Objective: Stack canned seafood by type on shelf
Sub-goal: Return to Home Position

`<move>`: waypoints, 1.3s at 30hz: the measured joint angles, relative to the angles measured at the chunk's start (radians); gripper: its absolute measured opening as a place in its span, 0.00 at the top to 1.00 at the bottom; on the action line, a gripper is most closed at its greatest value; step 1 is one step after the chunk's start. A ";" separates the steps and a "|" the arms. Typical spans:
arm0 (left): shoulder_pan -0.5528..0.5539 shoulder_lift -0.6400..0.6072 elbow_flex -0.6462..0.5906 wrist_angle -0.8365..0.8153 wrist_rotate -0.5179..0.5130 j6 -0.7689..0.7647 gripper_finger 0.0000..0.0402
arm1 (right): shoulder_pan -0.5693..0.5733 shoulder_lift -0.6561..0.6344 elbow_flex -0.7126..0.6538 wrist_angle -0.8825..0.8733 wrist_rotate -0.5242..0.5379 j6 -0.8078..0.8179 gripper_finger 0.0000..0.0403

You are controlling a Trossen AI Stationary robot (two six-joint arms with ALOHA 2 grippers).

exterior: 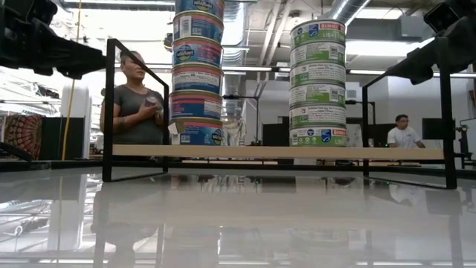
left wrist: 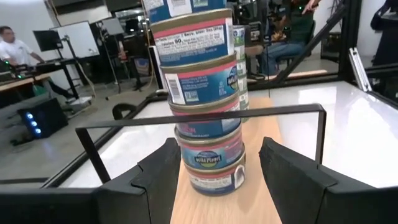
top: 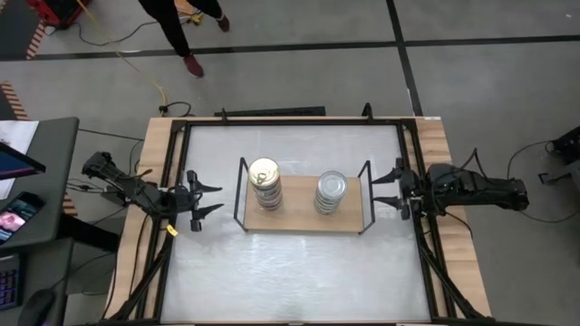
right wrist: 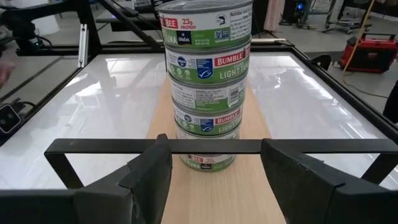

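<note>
Two stacks on shelf [top: 299,218]: blue tins [top: 265,184], green tins [top: 331,193] | left hand [top: 217,197], right hand [top: 376,190] open, empty, flanking shelf

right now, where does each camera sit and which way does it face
High: above table, straight down; left gripper, right gripper flank the shelf.
Low: tabletop height, level across; blue stack, green stack, arms at top.
Left wrist: past own fingers at blue stack.
Right wrist: past own fingers at green stack.
All share the shelf.

Bright overhead light, glare patches on glossy tabletop [right wrist: 298,93], low view backlit, mirror-like reflections.
</note>
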 joint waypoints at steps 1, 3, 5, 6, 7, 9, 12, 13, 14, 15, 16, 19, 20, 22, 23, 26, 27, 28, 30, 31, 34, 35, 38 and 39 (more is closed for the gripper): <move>0.000 0.000 0.000 -0.009 0.000 0.000 0.48 | 0.000 0.000 0.000 0.000 0.000 0.000 0.30; 0.000 0.000 0.000 -0.037 0.000 -0.001 0.48 | 0.000 0.000 0.000 0.000 -0.001 0.000 0.30; 0.000 0.000 0.003 -0.062 0.000 -0.002 0.48 | 0.000 0.000 0.000 -0.001 -0.002 0.000 0.30; 0.000 -0.001 0.004 -0.075 -0.001 -0.002 0.48 | 0.000 0.000 0.000 -0.001 -0.002 -0.001 0.30; 0.000 0.000 0.004 -0.086 -0.002 -0.002 0.48 | 0.000 0.000 0.000 -0.001 -0.003 -0.001 0.30; 0.000 0.000 0.004 -0.094 -0.003 -0.002 0.48 | 0.000 0.000 0.000 -0.001 -0.003 -0.002 0.30; 0.000 0.000 0.004 -0.098 -0.002 -0.002 0.48 | 0.000 0.000 0.000 -0.002 -0.003 -0.003 0.30; 0.000 0.000 0.004 -0.099 -0.003 -0.002 0.48 | 0.000 0.000 0.000 -0.002 -0.003 -0.003 0.30; 0.000 0.000 0.004 -0.100 -0.003 -0.002 0.48 | 0.000 0.000 0.000 -0.002 -0.003 -0.003 0.30; 0.000 0.000 0.004 -0.101 -0.003 -0.002 0.48 | 0.000 0.000 0.000 -0.002 -0.003 -0.003 0.30; 0.000 0.000 0.004 -0.102 -0.003 -0.002 0.48 | 0.000 0.000 0.000 -0.002 -0.004 -0.003 0.30; 0.000 0.000 0.004 -0.104 -0.003 -0.002 0.48 | 0.000 0.000 0.000 -0.002 -0.005 -0.003 0.30; 0.000 0.000 0.003 -0.104 -0.003 -0.002 0.48 | 0.000 0.000 0.000 -0.002 -0.005 -0.003 0.30; 0.000 0.000 0.003 -0.105 -0.003 -0.002 0.48 | 0.000 0.000 0.000 -0.002 -0.006 -0.003 0.30; 0.000 0.000 0.003 -0.105 -0.003 -0.002 0.48 | 0.000 0.000 0.000 -0.002 -0.006 -0.003 0.30; 0.000 0.000 0.003 -0.106 -0.002 -0.002 0.48 | 0.000 0.001 -0.001 -0.002 -0.006 -0.003 0.30; 0.000 0.000 0.003 -0.106 -0.003 -0.002 0.48 | 0.000 0.001 -0.001 -0.002 -0.006 -0.003 0.30; 0.000 0.000 0.002 -0.107 -0.002 -0.002 0.48 | 0.000 0.001 -0.001 -0.002 -0.006 -0.003 0.30; 0.000 0.000 0.002 -0.108 -0.002 -0.002 0.48 | 0.000 0.001 -0.001 -0.002 -0.006 -0.003 0.30; 0.000 0.000 0.002 -0.108 -0.002 -0.002 0.48 | 0.000 0.001 -0.001 -0.002 -0.006 -0.003 0.30; 0.000 0.000 0.002 -0.108 -0.002 -0.002 0.48 | 0.000 0.001 -0.001 -0.003 -0.006 -0.003 0.30; 0.000 0.000 0.001 -0.108 -0.002 -0.002 0.48 | 0.000 0.001 -0.001 -0.003 -0.006 -0.003 0.30; 0.000 0.000 0.001 -0.109 -0.002 0.012 0.48 | 0.000 0.001 -0.001 -0.003 -0.005 -0.003 0.30; 0.000 0.000 0.001 -0.109 -0.002 0.019 0.48 | 0.000 0.001 -0.001 -0.003 -0.005 -0.003 0.30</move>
